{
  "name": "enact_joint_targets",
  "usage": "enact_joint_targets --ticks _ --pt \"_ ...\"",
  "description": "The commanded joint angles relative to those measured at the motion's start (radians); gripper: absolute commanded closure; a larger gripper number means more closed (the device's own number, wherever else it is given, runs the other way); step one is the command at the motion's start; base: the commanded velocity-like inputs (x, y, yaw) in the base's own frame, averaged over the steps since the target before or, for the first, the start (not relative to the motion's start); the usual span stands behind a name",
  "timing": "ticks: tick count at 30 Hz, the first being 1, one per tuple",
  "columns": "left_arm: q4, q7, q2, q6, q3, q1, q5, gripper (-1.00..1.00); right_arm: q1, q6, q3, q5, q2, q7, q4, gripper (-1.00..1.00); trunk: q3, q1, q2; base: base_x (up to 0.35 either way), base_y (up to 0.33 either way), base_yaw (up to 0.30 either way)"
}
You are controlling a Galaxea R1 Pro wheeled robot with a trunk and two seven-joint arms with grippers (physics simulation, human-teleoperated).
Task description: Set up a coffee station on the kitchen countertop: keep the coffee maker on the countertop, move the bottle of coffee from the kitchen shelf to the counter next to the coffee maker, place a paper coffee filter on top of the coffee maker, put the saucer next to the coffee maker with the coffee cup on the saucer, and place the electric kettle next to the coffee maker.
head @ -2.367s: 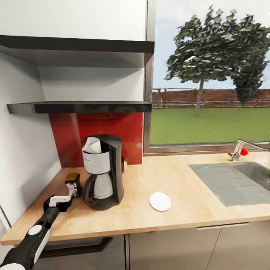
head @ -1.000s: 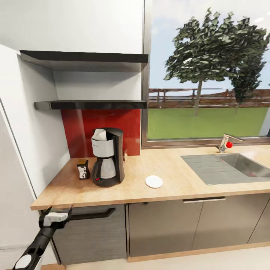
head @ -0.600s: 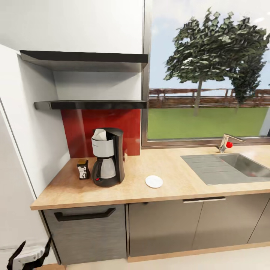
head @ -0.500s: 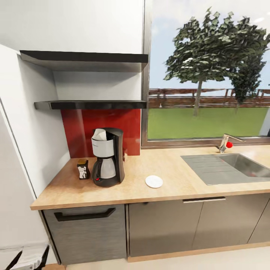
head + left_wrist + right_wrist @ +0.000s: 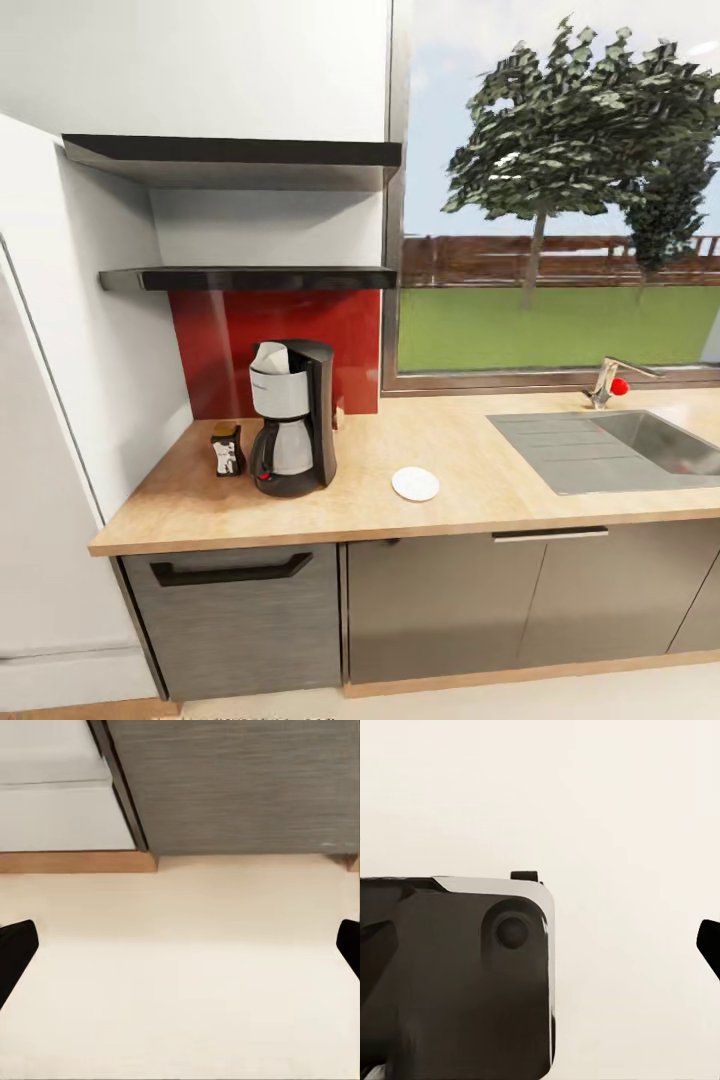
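While the bottle of coffee flanks the coffee maker, the saucer lies apart.

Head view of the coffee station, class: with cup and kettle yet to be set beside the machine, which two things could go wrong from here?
1. The bottle of coffee stands close beside the coffee maker; setting the kettle there could knock it over.
2. A white paper filter sits loosely on the machine's top; a bump may dislodge it.
The saucer lies apart on the kitchen countertop, so space there is safer.
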Motion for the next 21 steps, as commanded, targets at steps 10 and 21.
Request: enact_joint_targets --ticks 10,21 --pt "0.166 0.112 -0.005 0.325 0.004 -0.006 -0.023 -1.0 0.0 -0.003 -0.002 0.003 0.003 -0.002 0.002 -1.0 -0.008 0.0 0.0 0.0 0.0 0.164" --pt "0.17 0.129 -0.014 0.524 -0.027 -0.006 -0.197 -1.0 0.0 -0.005 0.002 0.007 -0.004 0.005 0.0 -1.0 -0.008 0.0 0.0 0.0 0.0 0.01"
